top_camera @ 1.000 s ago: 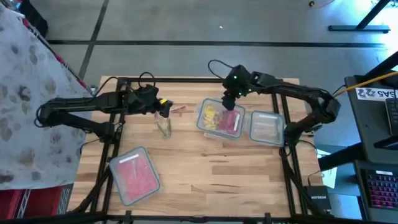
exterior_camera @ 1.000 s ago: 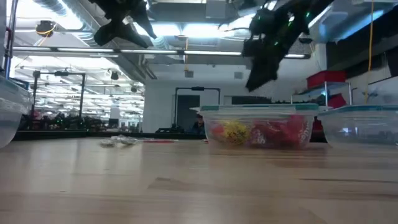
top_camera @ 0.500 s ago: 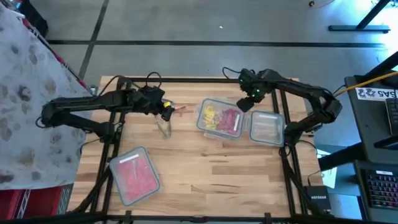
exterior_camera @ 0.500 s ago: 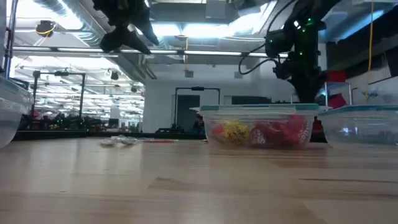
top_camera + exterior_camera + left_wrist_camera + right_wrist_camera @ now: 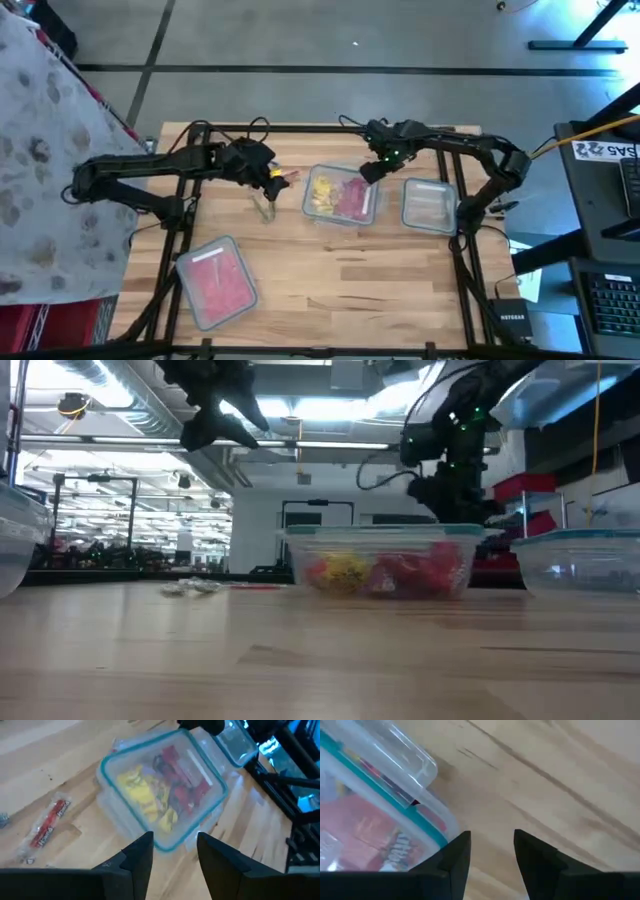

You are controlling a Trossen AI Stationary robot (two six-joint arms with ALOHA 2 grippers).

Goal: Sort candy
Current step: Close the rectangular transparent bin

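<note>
A clear teal-rimmed container (image 5: 340,196) (image 5: 162,805) stands at the table's middle, holding yellow and red candy. One red-wrapped piece (image 5: 47,822) (image 5: 288,177) and some silvery-clear pieces (image 5: 263,207) (image 5: 190,588) lie on the wood to its left. My left gripper (image 5: 270,182) (image 5: 175,842) hangs open above the table beside the container's left end, with nothing between its fingers. My right gripper (image 5: 372,172) (image 5: 492,837) is open and low at the container's far right corner. My right gripper has the outer side of one finger (image 5: 456,851) against the container's far right corner (image 5: 440,832), coming from above and slanting down. Nothing is between its fingers. The container stands flat on the table.
A clear container of pink candy (image 5: 215,282) sits near the front left. An almost empty clear container (image 5: 428,205) (image 5: 580,565) stands just right of the middle one. Bare wood lies in front of them.
My right gripper swung right, then came back left and down to the middle container's far right corner. That container has slid a little toward the table's left edge, staying flat. My left gripper has crept toward the right.
</note>
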